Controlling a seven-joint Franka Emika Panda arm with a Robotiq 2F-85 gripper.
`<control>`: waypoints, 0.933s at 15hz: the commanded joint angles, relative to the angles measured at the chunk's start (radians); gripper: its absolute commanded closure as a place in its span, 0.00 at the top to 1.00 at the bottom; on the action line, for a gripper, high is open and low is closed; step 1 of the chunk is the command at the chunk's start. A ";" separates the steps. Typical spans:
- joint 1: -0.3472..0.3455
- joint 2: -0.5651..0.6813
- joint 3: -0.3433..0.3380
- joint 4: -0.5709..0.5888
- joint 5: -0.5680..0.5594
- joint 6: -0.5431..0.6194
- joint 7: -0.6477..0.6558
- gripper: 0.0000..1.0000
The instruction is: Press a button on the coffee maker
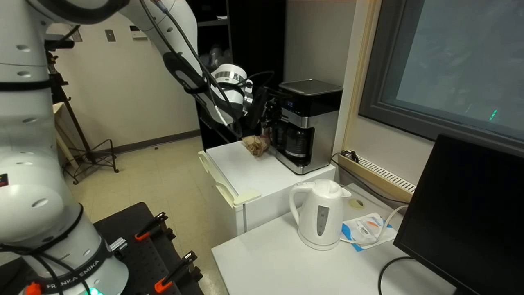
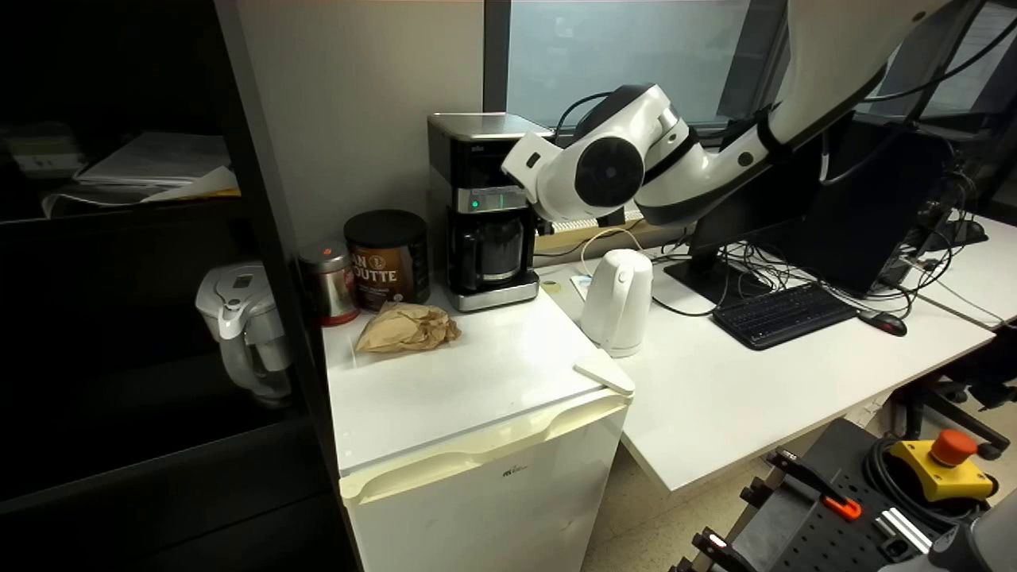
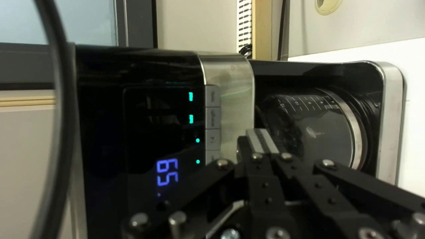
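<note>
The coffee maker (image 1: 323,131) is black and silver and stands on the white fridge top. It also shows in an exterior view (image 2: 483,163), partly behind the arm. In the wrist view the coffee maker (image 3: 103,132) appears turned sideways, with a lit blue display and a row of silver buttons (image 3: 212,118). Green lights glow beside them. The glass carafe (image 3: 318,132) sits in its bay. My gripper (image 3: 262,141) is shut with nothing between its pads. Its tips appear beside the button strip, over the carafe side; contact cannot be told. The gripper (image 1: 272,110) is at the machine's front.
A crumpled brown paper bag (image 2: 409,327), a dark coffee can (image 2: 387,262) and a metal canister (image 2: 330,282) stand near the machine. A white kettle (image 1: 323,217) stands on the lower desk, with a monitor (image 1: 462,217) nearby. A black shelf (image 2: 159,318) borders the fridge (image 2: 477,508).
</note>
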 commanded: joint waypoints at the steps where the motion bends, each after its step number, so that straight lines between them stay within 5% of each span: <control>1: 0.007 -0.046 0.014 -0.055 -0.035 0.005 -0.005 0.00; 14: 0.038 -0.149 0.052 -0.187 -0.153 -0.005 0.008 0.00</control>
